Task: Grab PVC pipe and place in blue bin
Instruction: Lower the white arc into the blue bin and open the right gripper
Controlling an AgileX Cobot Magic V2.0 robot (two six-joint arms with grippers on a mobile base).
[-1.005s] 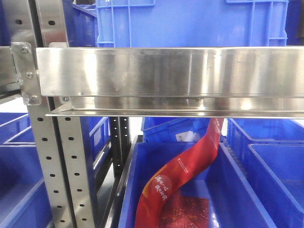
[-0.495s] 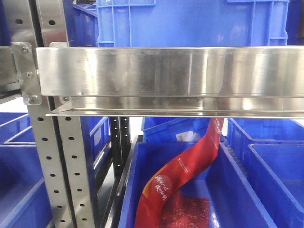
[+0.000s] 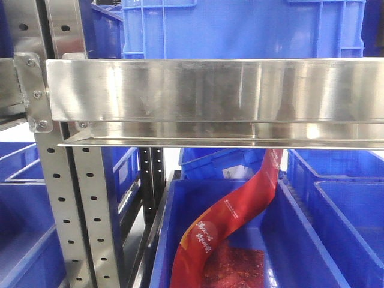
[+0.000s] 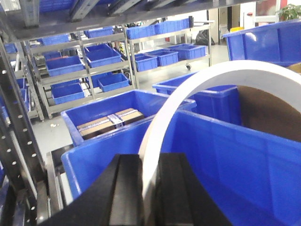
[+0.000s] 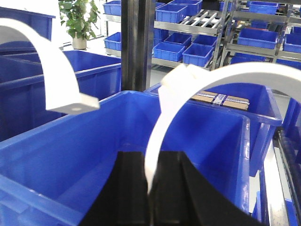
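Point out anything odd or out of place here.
A long red printed pouch stands bent out of the lower blue bin in the front view, its top hidden behind the steel shelf rail rather than lying flat. Nothing else stands out.

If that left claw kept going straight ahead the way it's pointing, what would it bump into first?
Probably the wall of the blue bin just ahead of the left gripper, which holds a white PVC pipe; depth is hard to judge.
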